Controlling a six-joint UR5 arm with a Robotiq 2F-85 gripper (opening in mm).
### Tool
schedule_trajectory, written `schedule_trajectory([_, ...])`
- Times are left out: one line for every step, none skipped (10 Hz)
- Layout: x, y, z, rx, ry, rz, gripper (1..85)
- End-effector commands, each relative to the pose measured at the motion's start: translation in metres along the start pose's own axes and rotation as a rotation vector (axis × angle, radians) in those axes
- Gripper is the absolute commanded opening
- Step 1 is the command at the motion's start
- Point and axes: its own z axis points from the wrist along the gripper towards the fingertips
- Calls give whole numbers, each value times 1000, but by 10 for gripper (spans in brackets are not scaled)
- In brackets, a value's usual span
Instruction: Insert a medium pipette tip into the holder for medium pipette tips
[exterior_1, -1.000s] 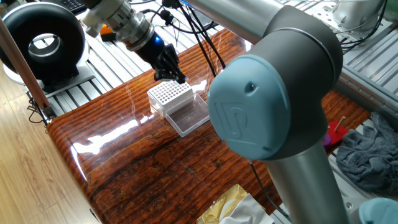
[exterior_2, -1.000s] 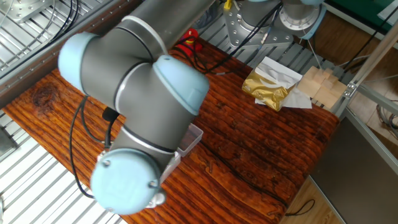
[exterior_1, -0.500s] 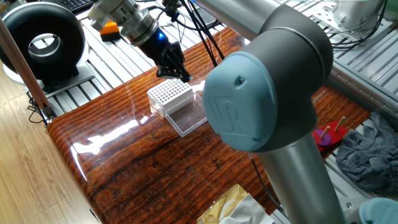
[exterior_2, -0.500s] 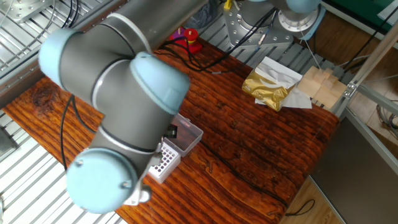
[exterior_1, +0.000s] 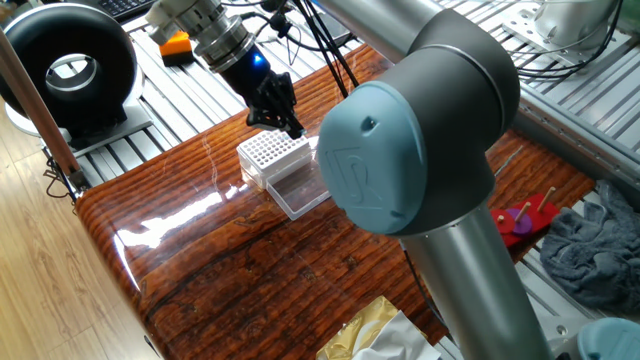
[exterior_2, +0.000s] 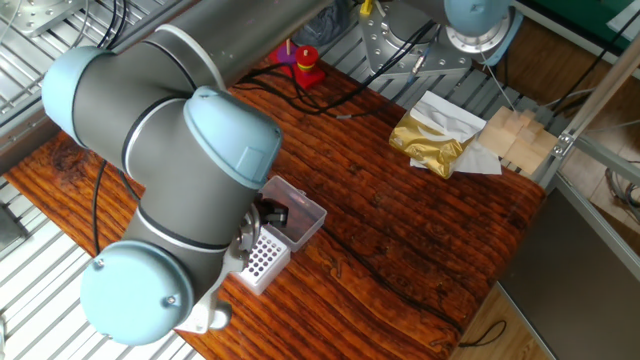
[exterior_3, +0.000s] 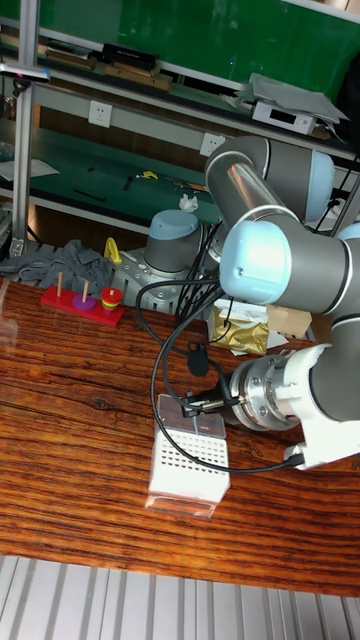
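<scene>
The holder for medium pipette tips (exterior_1: 272, 150) is a small clear box with a white grid of holes, and its clear lid (exterior_1: 300, 190) lies open beside it on the wooden table. My gripper (exterior_1: 282, 118) hangs just above the grid's far edge with its black fingers pressed close together. The medium pipette tip is thin but can be seen held between them. In the other fixed view the grid (exterior_2: 262, 262) shows under the arm, with the gripper (exterior_2: 272, 213) over the lid side. In the tall fixed view the gripper (exterior_3: 192, 405) sits over the back edge of the holder (exterior_3: 188, 455).
My arm's big elbow joint (exterior_1: 410, 150) hides much of the table. A gold foil bag (exterior_2: 430, 140) and wooden blocks (exterior_2: 515, 135) lie at one end. A ring-stacker toy (exterior_3: 85, 298) and grey cloth (exterior_1: 600, 250) sit at the edge. A black round device (exterior_1: 70, 70) stands beyond the table.
The elbow has swung aside, uncovering the holder in the other fixed view. The gripper rose a little from the grid, then settled back near its far edge.
</scene>
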Motion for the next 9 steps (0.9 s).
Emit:
schedule_trajectory([-3, 2, 0, -16, -5, 1, 10])
schedule_trajectory([-3, 1, 1, -16, -5, -2, 10])
schedule_trajectory([-4, -2, 4, -15, -10, -13, 10])
schedule_trajectory([-5, -3, 6, -16, -12, -14, 10])
schedule_trajectory([-5, -4, 7, -16, -12, -16, 10])
schedule_trajectory([-6, -5, 8, -14, -14, -17, 10])
schedule_trajectory([-7, -6, 8, -13, -16, -20, 10])
schedule_trajectory([-7, -6, 9, -12, -15, -19, 10])
schedule_trajectory([-8, -8, 10, -8, -16, -19, 10])
